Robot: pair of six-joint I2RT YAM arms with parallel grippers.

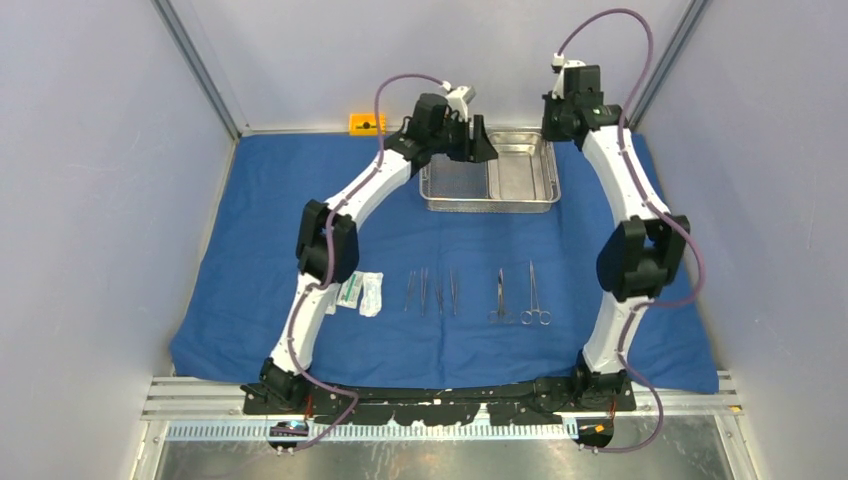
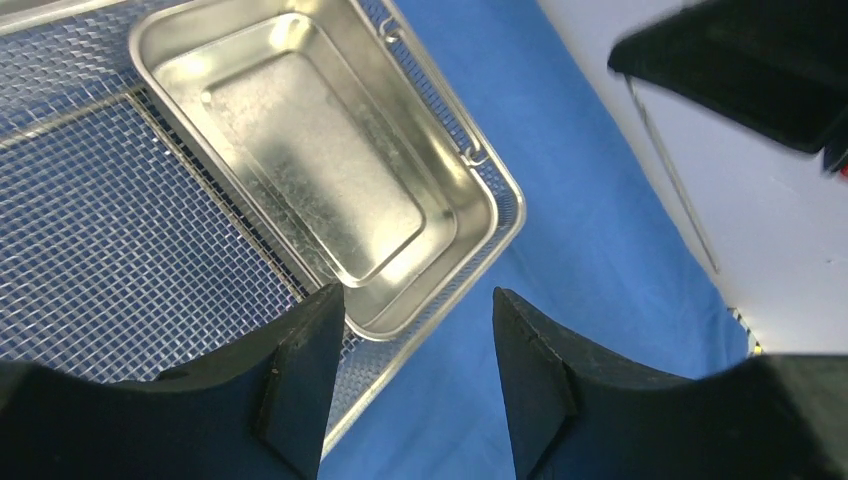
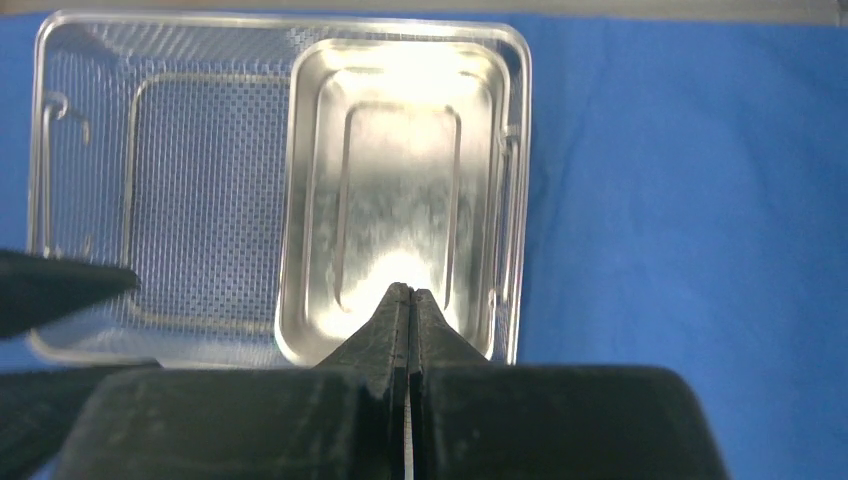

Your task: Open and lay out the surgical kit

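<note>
The blue cloth wrap (image 1: 250,250) lies spread flat over the table. At its far middle stands the steel mesh basket (image 1: 455,182), with the solid steel tray (image 1: 522,170) sitting in its right half. My left gripper (image 1: 484,150) hovers over the basket, open and empty; in its wrist view the gripper (image 2: 415,300) frames a corner of the basket (image 2: 90,230) and the tray (image 2: 310,150). My right gripper (image 1: 554,127) is shut, hanging beside the tray's far right corner. In its own view the right gripper (image 3: 410,292) points at the tray (image 3: 400,170). Forceps (image 1: 430,290), scissors (image 1: 500,298) and white-green packets (image 1: 361,292) lie in a row near the front.
A small orange block (image 1: 366,123) sits just beyond the cloth's far edge. Grey walls close in on the left, right and back. The arm bases and a metal rail (image 1: 440,395) run along the near edge.
</note>
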